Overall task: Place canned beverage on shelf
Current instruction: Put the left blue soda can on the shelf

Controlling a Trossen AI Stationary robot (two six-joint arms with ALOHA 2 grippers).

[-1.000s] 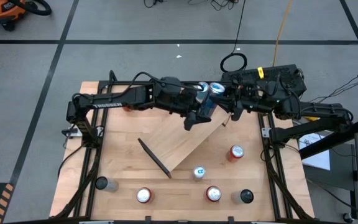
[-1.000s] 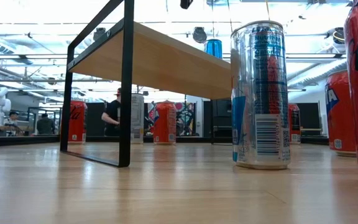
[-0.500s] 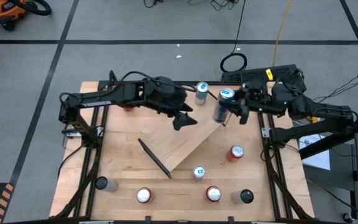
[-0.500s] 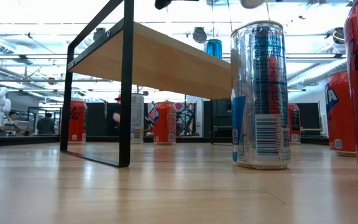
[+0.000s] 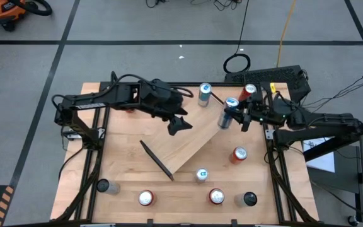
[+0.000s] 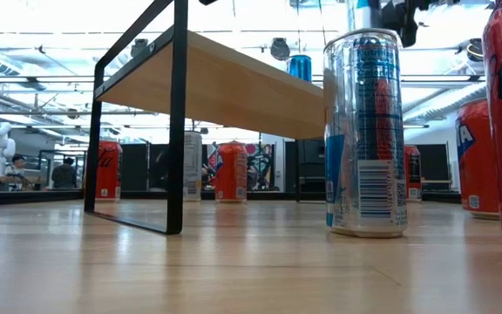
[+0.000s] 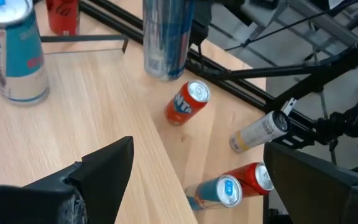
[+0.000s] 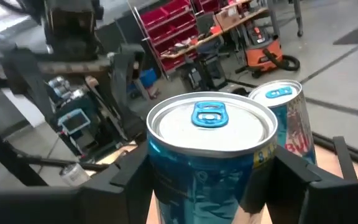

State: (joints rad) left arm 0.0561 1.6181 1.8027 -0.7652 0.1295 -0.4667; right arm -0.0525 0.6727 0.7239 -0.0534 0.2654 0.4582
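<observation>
front cans: a silver and blue slim aluminium can (image 6: 364, 131) stands upright right of centre in the low view, red cans behind it.
shelf: the flat light-wood board with black metal end brackets (image 5: 184, 142) lies mid-frame in the high view.
left gripper (image 5: 178, 124): jaws spread wide, holding nothing, over the board left of centre.
right gripper (image 5: 237, 115): clamped on a blue and silver beverage can (image 5: 228, 111), right of centre, above the board's far right end.
far can: a second silver and blue can (image 5: 204, 94) stands on the board, upper centre.
</observation>
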